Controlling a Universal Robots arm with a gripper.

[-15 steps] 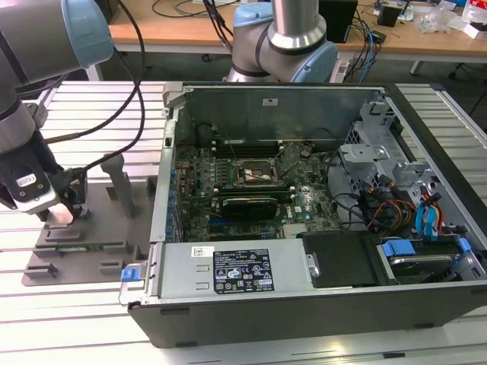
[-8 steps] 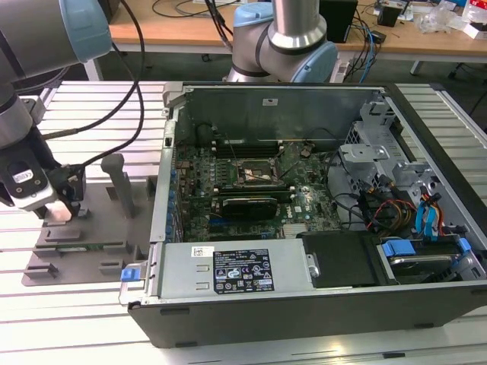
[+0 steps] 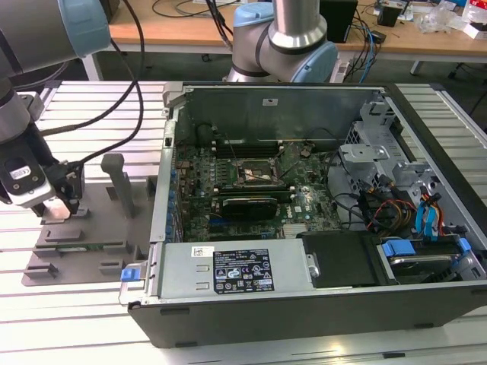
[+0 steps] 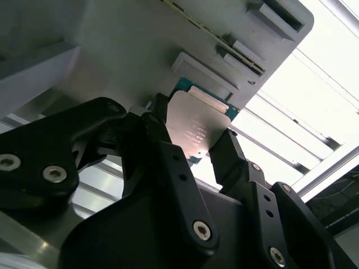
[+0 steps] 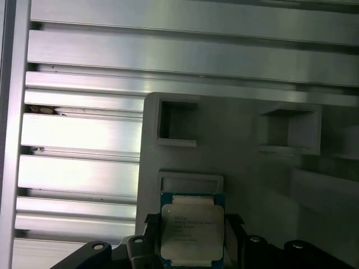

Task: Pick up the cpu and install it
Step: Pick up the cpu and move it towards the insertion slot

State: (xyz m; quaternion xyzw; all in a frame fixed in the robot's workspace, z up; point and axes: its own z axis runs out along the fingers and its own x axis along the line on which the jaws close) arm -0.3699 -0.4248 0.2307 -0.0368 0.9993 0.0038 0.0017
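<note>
The cpu (image 4: 196, 123) is a small square chip with a pale silver top and a green rim. It sits between the two black fingers of my gripper (image 4: 193, 144), which press on its opposite sides just over a pocket of the grey fixture plate (image 4: 140, 50). In the first wrist view the cpu (image 5: 192, 227) is framed by the fingers (image 5: 152, 224) in front of the plate's raised pocket edge. In the exterior view my gripper (image 3: 57, 205) hangs low over the fixture plate (image 3: 84, 243) at the exterior view's left. The black-framed motherboard socket (image 3: 255, 173) lies in the open computer case.
The open computer case (image 3: 304, 296) takes up the middle and the exterior view's right, with drive bays (image 3: 411, 213) and cables inside. Grey posts (image 3: 118, 182) stand on the fixture plate. A second arm's base (image 3: 281, 42) stands behind the case. The table (image 3: 46, 319) is ribbed aluminium.
</note>
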